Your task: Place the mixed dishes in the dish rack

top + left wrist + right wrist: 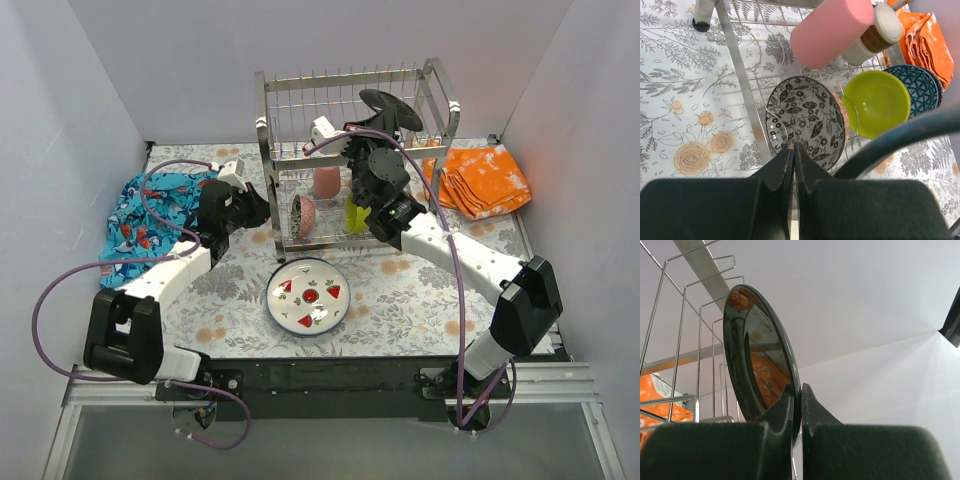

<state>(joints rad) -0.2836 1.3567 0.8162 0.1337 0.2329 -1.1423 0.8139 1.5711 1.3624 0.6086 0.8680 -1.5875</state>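
Floral worktop [400,300], white walls. Dish rack [264,140] at back centre. Right pincer [800,390] clamped on the rim of the black plate [752,355], plate upright at the rack's upper shelf. Left pincer [793,147] closed, empty, tips near patterned bowl [807,120], which stands on edge in the lower tier beside lime bowl [880,102] and pink cup [832,30]. White plate [308,293] flat on worktop in front of rack.

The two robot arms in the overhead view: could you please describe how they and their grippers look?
The left arm and right arm are built alike: white tubular links between chunky black joint housings. A thin purple cable loops loosely along each. The left gripper and right gripper are matte black, each with two flat, tapering fingers.
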